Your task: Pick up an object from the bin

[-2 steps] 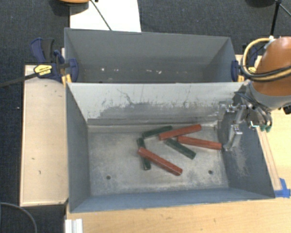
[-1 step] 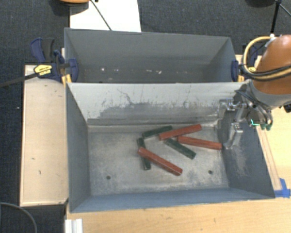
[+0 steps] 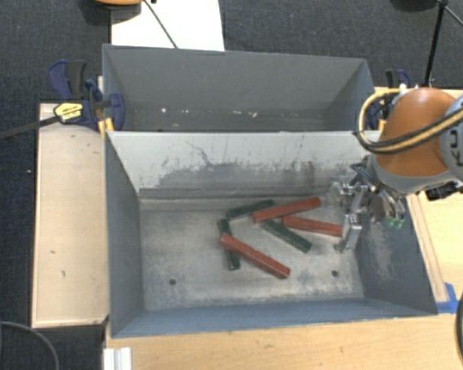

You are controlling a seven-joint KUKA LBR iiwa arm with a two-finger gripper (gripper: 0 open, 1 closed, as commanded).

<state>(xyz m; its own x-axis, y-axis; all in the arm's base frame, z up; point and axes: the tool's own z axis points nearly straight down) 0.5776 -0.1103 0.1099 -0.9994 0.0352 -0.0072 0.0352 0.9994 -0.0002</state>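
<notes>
Pincer is down inside the grey metal bin, at 3 o'clock on the floor, near the right wall. I can't tell from this angle how far open it is or whether it has hold of anything. The orange wrist cover sits above it, over the 3 o'clock rim.

Nearest item is the short red rectangular bar, lying roughly level. Its 3 o'clock end is right at the pincer; touching or just beside, I can't say.

The rest is a loose heap mid-floor:
- upper red bar at its 11 o'clock
- dark green bar at its 7 o'clock
- long red bar at the heap's 6 o'clock, crossing a dark green upright stick at 9 o'clock
- third green bar at 11 o'clock
</notes>
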